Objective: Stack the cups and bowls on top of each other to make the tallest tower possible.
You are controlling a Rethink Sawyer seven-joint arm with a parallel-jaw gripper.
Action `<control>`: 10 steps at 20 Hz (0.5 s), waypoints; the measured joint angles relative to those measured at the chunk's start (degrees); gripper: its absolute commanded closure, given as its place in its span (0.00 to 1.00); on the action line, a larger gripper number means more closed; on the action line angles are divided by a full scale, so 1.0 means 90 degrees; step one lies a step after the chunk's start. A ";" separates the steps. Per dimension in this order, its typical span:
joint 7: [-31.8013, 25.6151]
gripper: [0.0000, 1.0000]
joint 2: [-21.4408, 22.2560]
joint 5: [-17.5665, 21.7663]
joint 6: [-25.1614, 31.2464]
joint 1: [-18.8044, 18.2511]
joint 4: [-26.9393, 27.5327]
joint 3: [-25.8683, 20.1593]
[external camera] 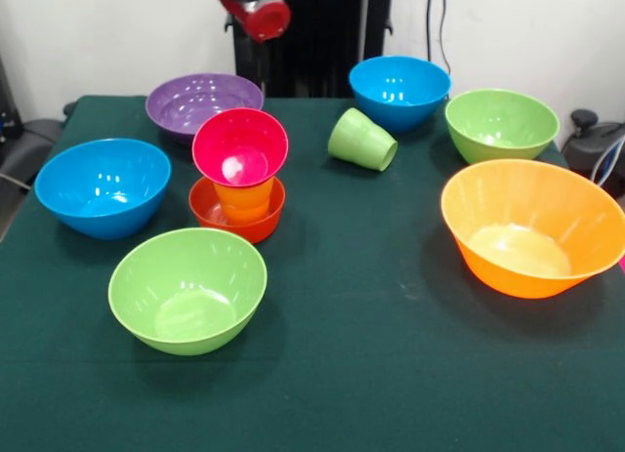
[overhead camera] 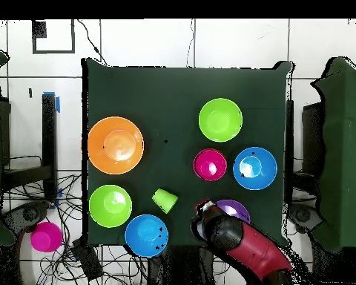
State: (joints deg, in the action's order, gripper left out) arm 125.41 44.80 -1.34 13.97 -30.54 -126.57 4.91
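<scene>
green table [external camera: 371, 374], three-piece tower [external camera: 239, 174]

magenta bowl [external camera: 240, 146] | orange cup [external camera: 243, 199] | red-orange bowl [external camera: 236, 214] | dark green table [external camera: 371, 354]
</scene>
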 measured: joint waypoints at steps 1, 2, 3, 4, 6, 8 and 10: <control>0.0000 0.00 -0.0058 0.0123 -0.0089 -0.0089 0.0000 0.0001; 0.0000 0.00 -0.0090 0.0182 -0.0135 -0.0130 0.0003 0.0002; 0.0000 0.00 -0.0202 0.0379 -0.0298 -0.0262 0.0001 -0.0001; 0.0000 0.00 -0.0268 0.0490 -0.0395 -0.0325 0.0003 -0.0001; 0.0000 0.00 -0.0432 0.0729 -0.0617 -0.0451 0.0004 -0.0007; 0.0000 0.00 -0.0645 0.0953 -0.0858 -0.0550 0.0006 -0.0016; 0.0000 0.00 -0.0790 0.1059 -0.0981 -0.0564 0.0006 -0.0027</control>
State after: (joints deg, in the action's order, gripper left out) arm 125.41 37.69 8.19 5.14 -35.62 -126.52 4.67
